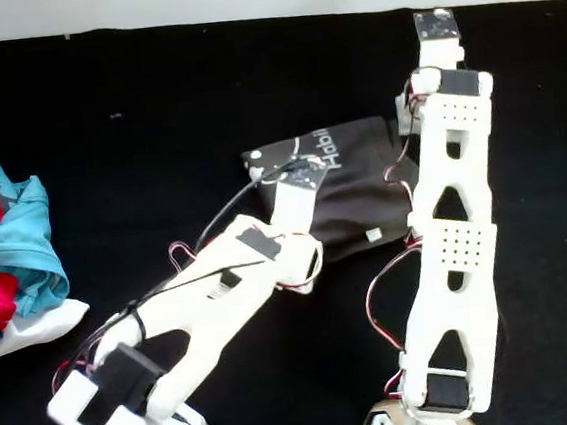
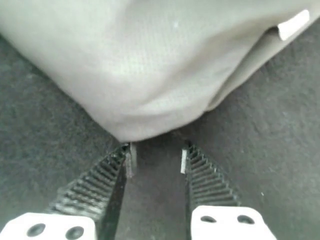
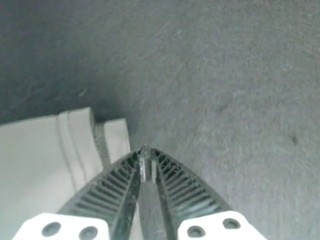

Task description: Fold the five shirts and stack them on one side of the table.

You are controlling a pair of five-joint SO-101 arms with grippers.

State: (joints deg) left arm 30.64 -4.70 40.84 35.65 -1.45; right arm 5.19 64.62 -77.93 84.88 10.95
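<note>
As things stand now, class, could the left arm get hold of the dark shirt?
Probably yes: the left gripper is open with a corner of the dark shirt right in front of it, and nothing lies between them.

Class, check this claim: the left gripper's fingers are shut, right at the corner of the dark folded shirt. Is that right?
No: the left gripper has its fingers open, not shut, at the corner of the dark folded shirt. The left wrist view shows it.
</note>
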